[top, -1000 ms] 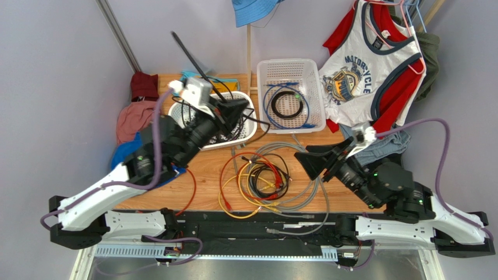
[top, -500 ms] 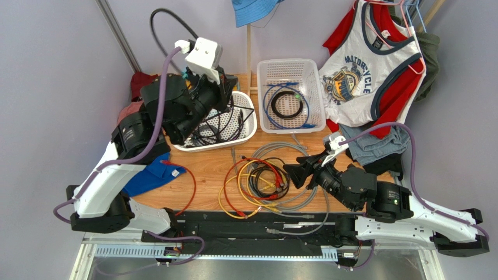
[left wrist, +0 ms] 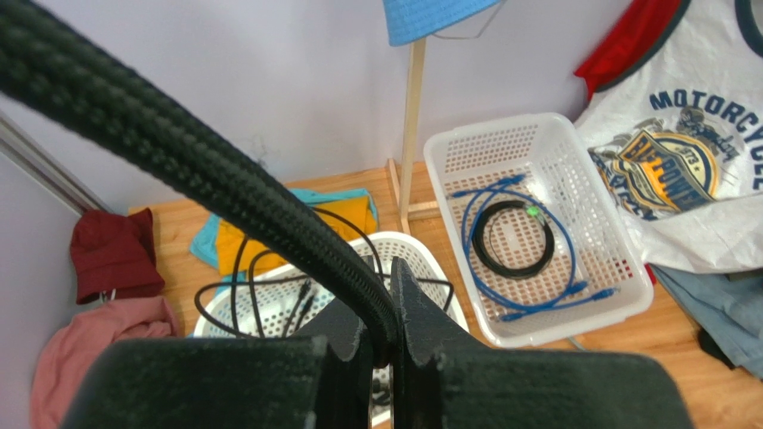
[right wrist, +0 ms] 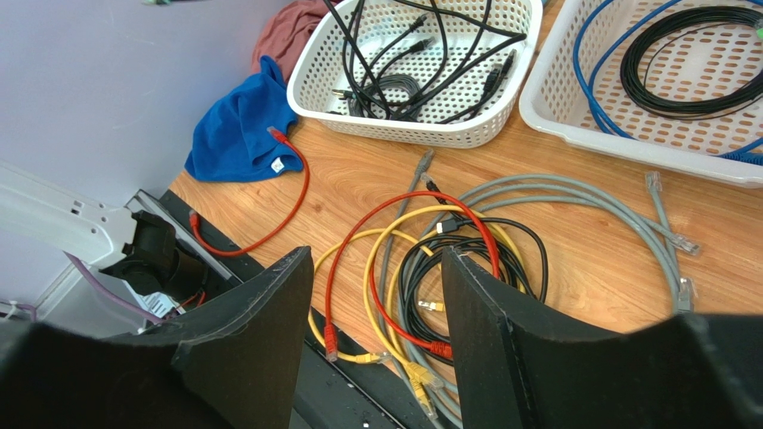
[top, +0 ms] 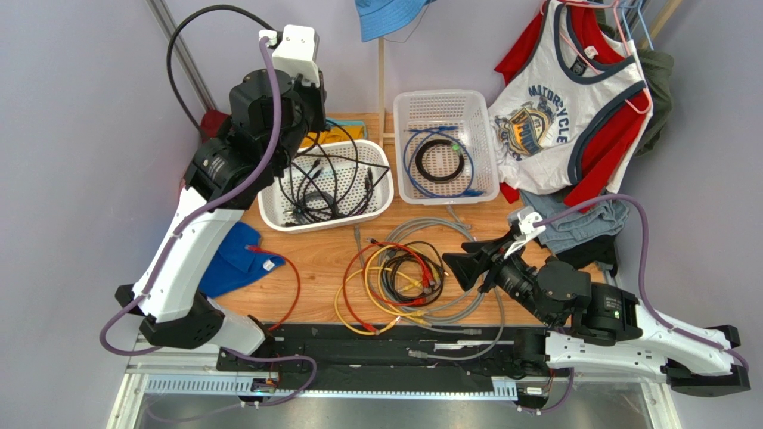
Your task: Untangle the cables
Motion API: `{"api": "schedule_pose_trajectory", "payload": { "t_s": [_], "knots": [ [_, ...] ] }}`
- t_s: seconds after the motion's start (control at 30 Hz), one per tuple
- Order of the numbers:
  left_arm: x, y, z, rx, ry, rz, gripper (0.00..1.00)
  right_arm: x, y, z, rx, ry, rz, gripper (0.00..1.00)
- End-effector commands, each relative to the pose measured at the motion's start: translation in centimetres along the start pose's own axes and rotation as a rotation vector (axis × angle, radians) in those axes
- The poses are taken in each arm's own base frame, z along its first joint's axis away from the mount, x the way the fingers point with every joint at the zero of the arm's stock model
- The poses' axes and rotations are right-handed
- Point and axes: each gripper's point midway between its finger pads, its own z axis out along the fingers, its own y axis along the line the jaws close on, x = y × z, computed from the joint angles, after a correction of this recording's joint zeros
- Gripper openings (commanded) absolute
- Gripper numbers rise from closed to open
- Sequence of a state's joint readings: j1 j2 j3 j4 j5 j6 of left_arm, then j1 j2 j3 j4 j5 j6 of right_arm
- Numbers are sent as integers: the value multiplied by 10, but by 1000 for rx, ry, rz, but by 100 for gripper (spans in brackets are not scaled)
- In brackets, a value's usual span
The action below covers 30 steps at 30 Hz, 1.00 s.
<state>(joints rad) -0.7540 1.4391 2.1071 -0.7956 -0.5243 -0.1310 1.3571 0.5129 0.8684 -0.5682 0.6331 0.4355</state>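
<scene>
Left fingers (left wrist: pixel 419 315) pinch a black cable (left wrist: pixel 179 147) high over the white basket (top: pixel 313 223) at the table's (top: pixel 313 248) far edge. Right fingers (right wrist: pixel 488 308) hang spread above the tangled cables (top: pixel 394 277) near its front edge.

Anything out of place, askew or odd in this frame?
Yes. The left gripper is shut on a thick black cable held high above the oval basket. A red cable and the tangled pile spill over the table at its near edge.
</scene>
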Motion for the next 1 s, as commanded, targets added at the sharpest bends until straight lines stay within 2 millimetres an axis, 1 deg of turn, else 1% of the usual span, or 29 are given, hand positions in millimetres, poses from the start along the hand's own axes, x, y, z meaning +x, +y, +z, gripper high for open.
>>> {"api": "schedule_pose_trajectory", "payload": {
  "t_s": [0.0, 0.07, 0.13, 0.23, 0.3, 0.4, 0.43, 0.5, 0.53, 0.57, 0.6, 0.67, 0.7, 0.77, 0.8, 0.83, 0.9, 0.97],
  "knots": [
    [-17, -6, 20, 36, -67, -17, 0, 0, -6, 2, 25, -22, -26, 58],
    [-15, -12, 33, 58, -82, -16, 0, 3, -7, 4, 25, -18, -46, 58],
    [-17, -22, 39, 99, -101, -26, 0, 5, -8, 6, 36, -18, -63, 58],
    [-16, -32, 53, 125, -116, -36, 0, 8, -8, 9, 40, -13, -79, 58],
    [-10, -35, 64, 126, -113, -34, 0, 11, -8, 11, 39, -7, -89, 58],
    [6, -32, 87, 95, -114, -35, 0, 15, -4, 14, 22, 0, -83, 58],
    [16, -29, 100, 78, -111, -33, 0, 16, -3, 14, 16, 3, -83, 58],
    [28, -24, 113, 59, -91, -40, 0, 20, -3, 16, 16, 8, -85, 58],
    [42, -19, 125, 40, -68, -52, 0, 22, -3, 16, 17, 11, -90, 58],
    [50, -17, 131, 40, -58, -58, 0, 23, -6, 17, 28, 11, -100, 58],
    [66, -14, 141, 30, -42, -72, 0, 26, -7, 18, 35, 13, -105, 58],
    [82, -12, 150, 37, -48, -85, 0, 27, -9, 19, 43, 10, -111, 57],
    [101, -11, 160, 38, -64, -92, 0, 28, -9, 20, 42, 11, -109, 57],
    [111, -11, 164, 55, -111, -106, 0, 30, -9, 21, 42, 15, -112, 57],
    [124, -10, 168, 61, -150, -118, 0, 31, -7, 22, 37, 15, -110, 57],
    [129, -10, 169, 66, -169, -124, 0, 33, -8, 23, 40, 18, -111, 57],
    [142, -11, 174, 85, -195, -125, 0, 35, -7, 25, 39, 23, -112, 57],
    [158, -16, 181, 106, -176, -98, 0, 39, -6, 27, 40, 32, -118, 57]
  ]
}}
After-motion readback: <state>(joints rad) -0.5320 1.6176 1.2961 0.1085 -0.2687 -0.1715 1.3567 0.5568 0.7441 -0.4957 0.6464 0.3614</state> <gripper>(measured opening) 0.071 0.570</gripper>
